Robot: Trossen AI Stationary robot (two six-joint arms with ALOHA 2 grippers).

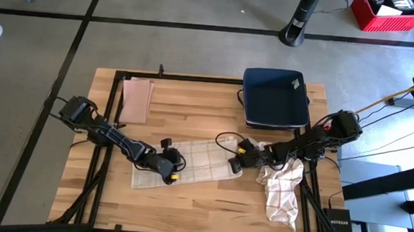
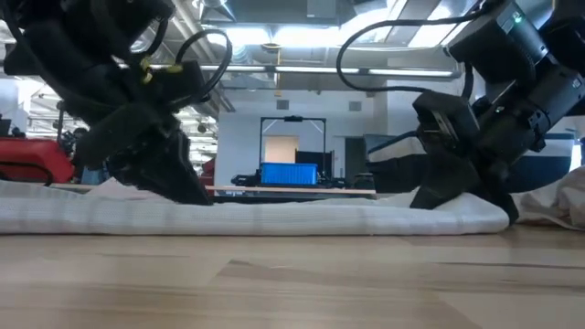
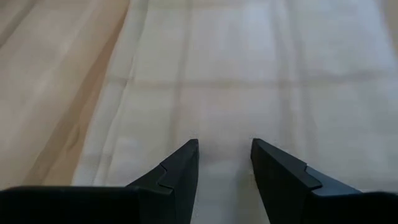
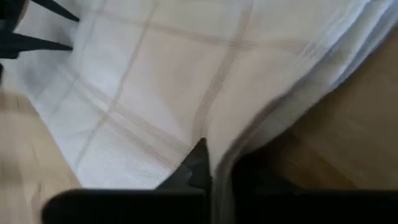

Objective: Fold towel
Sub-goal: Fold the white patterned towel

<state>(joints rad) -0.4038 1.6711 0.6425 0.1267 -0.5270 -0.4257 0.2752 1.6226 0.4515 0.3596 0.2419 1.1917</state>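
A white checked towel [image 1: 193, 164] lies flat on the wooden table [image 1: 208, 210], stretched left to right. My left gripper [image 3: 225, 148] stands open on its left part [image 1: 167, 172]; between the fingers only flat cloth shows. At the towel's right end, my right gripper [image 1: 237, 163] is shut on the towel's edge. In the low view the towel [image 2: 274, 216] is a low flat band with both grippers down on it. My left gripper has its fingertips [image 2: 194, 194] down on the towel's top face a little left of its middle, coming slanting from above and from the table's left; the fingers stand apart with no cloth between them. My right gripper pinches the towel's hemmed edge [image 4: 231, 152] at its right end between the two fingers. It comes slanting down from the table's right. The cloth rises in a small ridge at the fingers, and the rest of the towel lies on the table.
A second checked towel [image 1: 281, 192] lies crumpled at the table's right near corner, beside my right arm. A dark blue tray [image 1: 275, 98] stands at the far right. A folded tan cloth [image 1: 136, 101] lies at the far left.
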